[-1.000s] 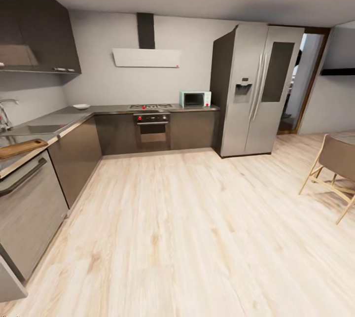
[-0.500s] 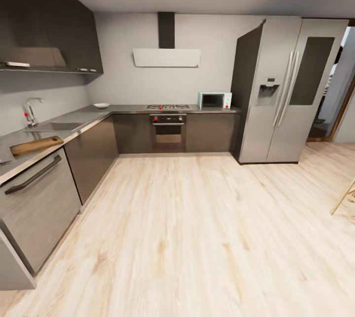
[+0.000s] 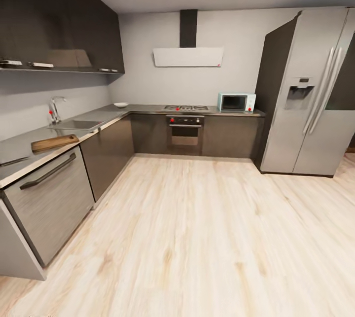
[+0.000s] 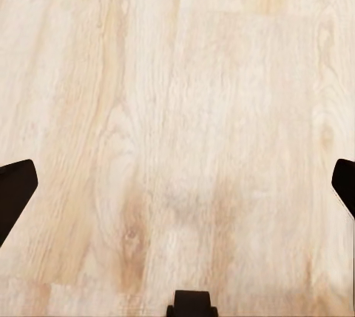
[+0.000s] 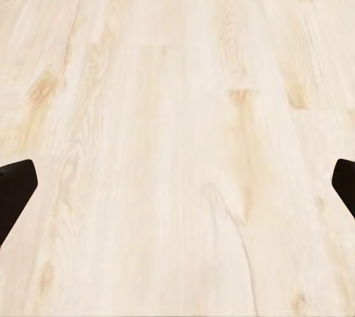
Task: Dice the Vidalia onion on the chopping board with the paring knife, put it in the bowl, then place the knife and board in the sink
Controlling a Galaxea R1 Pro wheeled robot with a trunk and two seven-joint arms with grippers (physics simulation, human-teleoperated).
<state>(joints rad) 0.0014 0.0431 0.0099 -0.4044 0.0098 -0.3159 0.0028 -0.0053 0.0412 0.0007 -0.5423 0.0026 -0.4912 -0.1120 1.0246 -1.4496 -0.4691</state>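
Sink (image 3: 79, 124) sits recessed in the grey countertop (image 3: 29, 142) along the left run of cabinets, with its chrome faucet (image 3: 54, 109) and red-tipped lever standing at the wall side. What lies inside the basin cannot be made out from the head view. Chopping board (image 3: 54, 143) lies flat on the countertop just beside the sink's near end, above a steel-fronted appliance with a long bar handle (image 3: 48, 171). The white bowl (image 3: 121, 105) rests on the countertop near the corner, well beyond the sink. Farther along stand the hob (image 3: 186, 108), an oven (image 3: 185, 134) with red knobs, a pale green microwave (image 3: 236, 102) and a tall steel fridge (image 3: 315, 95); no lettering on any of them is legible.

Both wrist views look onto pale wooden floor (image 3: 197, 238). The left gripper (image 4: 177, 184) has its dark fingertips (image 4: 15, 191) at opposite edges of its view, spread wide, nothing between them. The right gripper (image 5: 177, 184) is likewise spread wide and empty, its fingertips (image 5: 15, 191) far apart, the task's things nowhere near either pair of jaws.
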